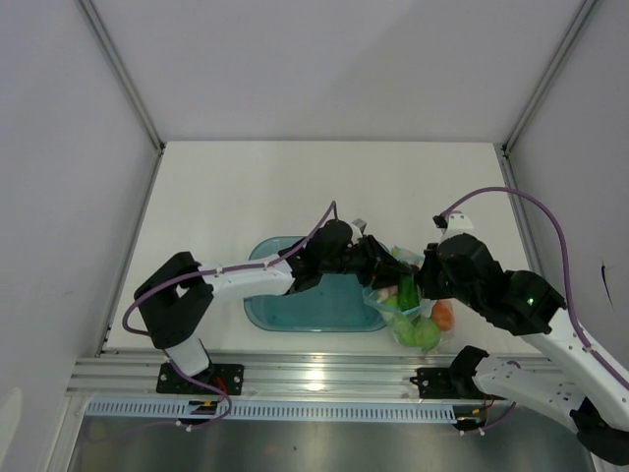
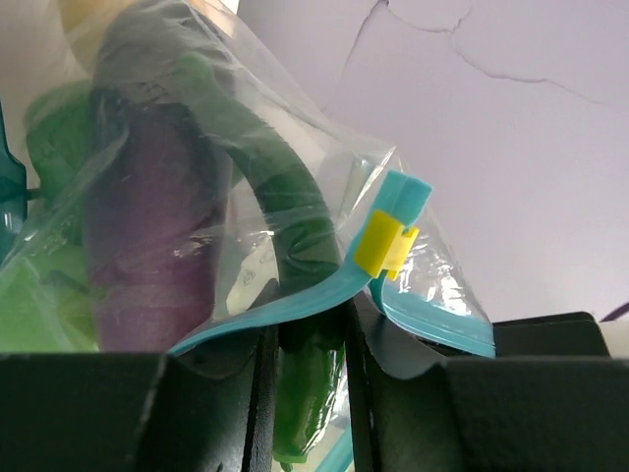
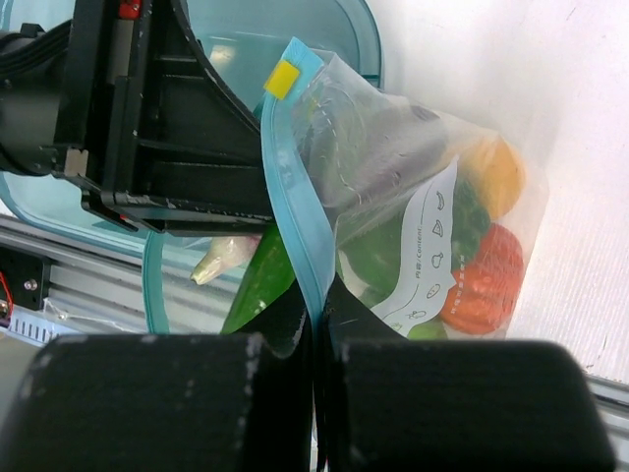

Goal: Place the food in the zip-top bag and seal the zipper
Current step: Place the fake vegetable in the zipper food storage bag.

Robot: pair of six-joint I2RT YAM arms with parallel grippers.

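The clear zip-top bag [image 1: 408, 320] lies right of the tub, with the food inside it. My right gripper [image 3: 324, 324] is shut on the teal zipper [image 3: 295, 216] and shows in the top view [image 1: 421, 280]. A yellow slider [image 3: 284, 79] sits at the strip's far end. My left gripper [image 2: 310, 334] is closed on the dark green chili [image 2: 310, 393] at the bag's mouth. The purple eggplant [image 2: 147, 246] lies in the bag. The red tomato [image 3: 482, 280] and a yellow-orange fruit [image 3: 496, 172] sit deep inside. The pale garlic bulb's tip [image 3: 221, 261] pokes out at the mouth.
The rigid blue tub [image 1: 285, 310] stands left of the bag, under my left arm. A metal rail [image 1: 314, 379] runs along the table's near edge. White walls close in the table on three sides.
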